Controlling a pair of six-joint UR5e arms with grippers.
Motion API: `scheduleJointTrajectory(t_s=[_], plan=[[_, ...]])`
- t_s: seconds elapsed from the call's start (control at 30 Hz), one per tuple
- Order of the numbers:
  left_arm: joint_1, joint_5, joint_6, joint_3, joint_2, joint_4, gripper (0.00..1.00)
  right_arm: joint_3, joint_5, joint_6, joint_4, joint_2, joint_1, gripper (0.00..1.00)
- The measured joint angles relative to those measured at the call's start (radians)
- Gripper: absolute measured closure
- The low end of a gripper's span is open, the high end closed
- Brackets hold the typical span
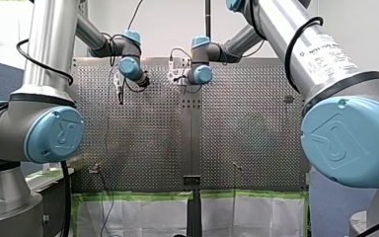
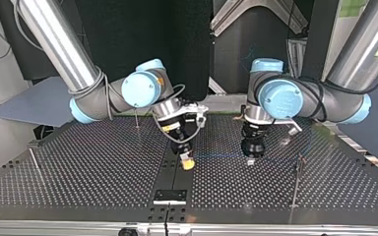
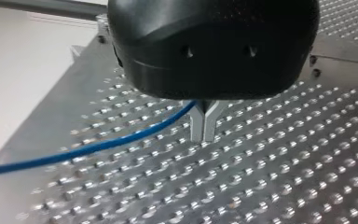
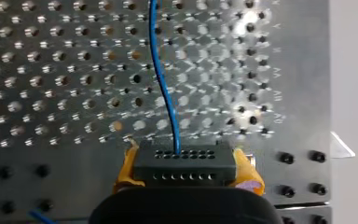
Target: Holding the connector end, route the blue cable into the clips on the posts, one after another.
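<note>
A thin blue cable (image 2: 221, 156) runs level just above the perforated table (image 2: 88, 172), stretched between my two grippers. At the top view's middle, my right gripper (image 2: 187, 163) with yellow pads is shut on the black connector block (image 4: 182, 161). The cable (image 4: 164, 88) leaves that block straight ahead of the gripper. At the top view's right, my left gripper (image 2: 250, 160) points down at the table. Its metal fingers (image 3: 204, 133) are pressed together, and the cable (image 3: 98, 145) comes out at their root and trails off to one side.
Thin posts stand on the table: one with a clip (image 2: 300, 161) at the top view's right, one (image 2: 137, 119) behind my right arm, one (image 2: 33, 158) at the far left. A black bracket (image 2: 170, 195) sits on the near centre strip.
</note>
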Motion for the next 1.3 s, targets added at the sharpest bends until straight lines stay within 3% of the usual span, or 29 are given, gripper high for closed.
scheduleJointTrajectory(t_s=[0.3, 0.7, 1.07, 1.3], plan=[[-0.037, -0.042, 0.009, -0.001, -0.017, -0.009, 1.0, 0.053, 0.0, -0.009, -0.002, 0.0, -0.009, 1.0], [-0.087, -0.115, 0.045, -0.001, -0.068, -0.033, 1.0, 0.153, 0.006, -0.035, -0.014, 0.0, -0.033, 1.0], [-0.16, -0.182, 0.061, -0.015, -0.155, -0.022, 1.0, 0.239, 0.005, -0.027, -0.089, 0.003, -0.059, 1.0], [-0.185, -0.199, 0.055, -0.075, -0.168, 0.036, 1.0, 0.282, 0.005, -0.043, -0.122, 0.049, -0.071, 1.0]])
